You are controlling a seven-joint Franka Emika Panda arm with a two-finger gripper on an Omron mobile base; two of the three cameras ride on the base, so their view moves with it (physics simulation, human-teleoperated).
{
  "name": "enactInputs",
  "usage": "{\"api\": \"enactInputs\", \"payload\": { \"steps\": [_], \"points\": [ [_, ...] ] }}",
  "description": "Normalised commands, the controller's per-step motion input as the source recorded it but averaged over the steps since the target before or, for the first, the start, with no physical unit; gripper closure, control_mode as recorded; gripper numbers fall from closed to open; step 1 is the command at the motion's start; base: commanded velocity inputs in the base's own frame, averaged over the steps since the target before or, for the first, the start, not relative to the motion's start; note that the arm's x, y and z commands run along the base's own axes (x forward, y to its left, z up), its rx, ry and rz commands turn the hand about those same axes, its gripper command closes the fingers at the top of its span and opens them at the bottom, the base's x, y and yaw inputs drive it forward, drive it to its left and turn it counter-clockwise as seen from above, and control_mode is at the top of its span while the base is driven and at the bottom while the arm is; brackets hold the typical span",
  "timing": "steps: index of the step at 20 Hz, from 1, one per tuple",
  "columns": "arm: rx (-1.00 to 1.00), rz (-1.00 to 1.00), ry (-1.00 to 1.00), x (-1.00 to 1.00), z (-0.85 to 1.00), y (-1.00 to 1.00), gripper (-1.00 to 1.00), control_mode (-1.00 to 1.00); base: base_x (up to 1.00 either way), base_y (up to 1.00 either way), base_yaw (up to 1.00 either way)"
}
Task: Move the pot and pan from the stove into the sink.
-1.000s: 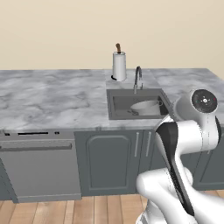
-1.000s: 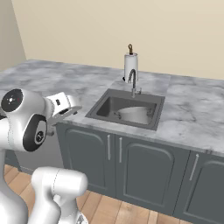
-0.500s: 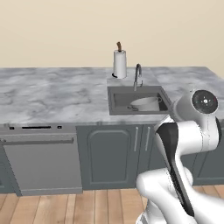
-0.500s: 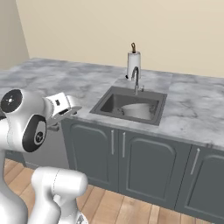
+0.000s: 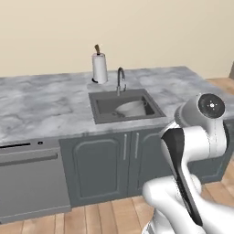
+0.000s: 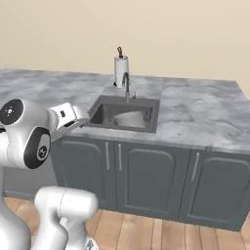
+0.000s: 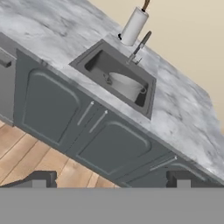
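Pot already in sink; pincer empty and standing wide, off the counter.

The gripper [image 7: 111, 180] hangs with both tips spread and nothing between them, out in front of the grey cabinet doors [image 7: 107, 146], well short of the sink [image 7: 83, 59]. Ahead of and above it the silver pot [image 7: 126, 85] lies in the basin, seemingly tipped on its side, judged dropped there as the task asks. Beyond the basin stand the gooseneck faucet [image 7: 140, 46] and a paper towel roll [image 7: 134, 27]. Pan and stove cannot be located. Grey marble counter [image 5: 41, 107]; wood floor; beige wall.
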Motion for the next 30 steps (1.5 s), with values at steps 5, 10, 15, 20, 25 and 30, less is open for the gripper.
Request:
{"api": "enactInputs", "payload": {
  "steps": [5,10,15,20,25,30],
  "points": [
    [0.00,0.00,0.00,0.00,0.00,0.00,-1.00,1.00,0.01,0.00,-0.49],
    [0.00,0.00,0.00,0.00,0.00,0.00,-1.00,1.00,0.01,0.00,-0.50],
    [0.00,0.00,0.00,0.00,0.00,0.00,-1.00,1.00,0.02,0.00,-0.50],
    [0.00,0.00,0.00,0.00,0.00,0.00,-1.00,1.00,0.03,0.00,-0.50],
    [0.00,0.00,0.00,0.00,0.00,0.00,-1.00,1.00,0.01,0.00,-0.49],
    [0.00,0.00,0.00,0.00,0.00,0.00,-1.00,1.00,0.00,0.00,-0.48]
  ]
}}
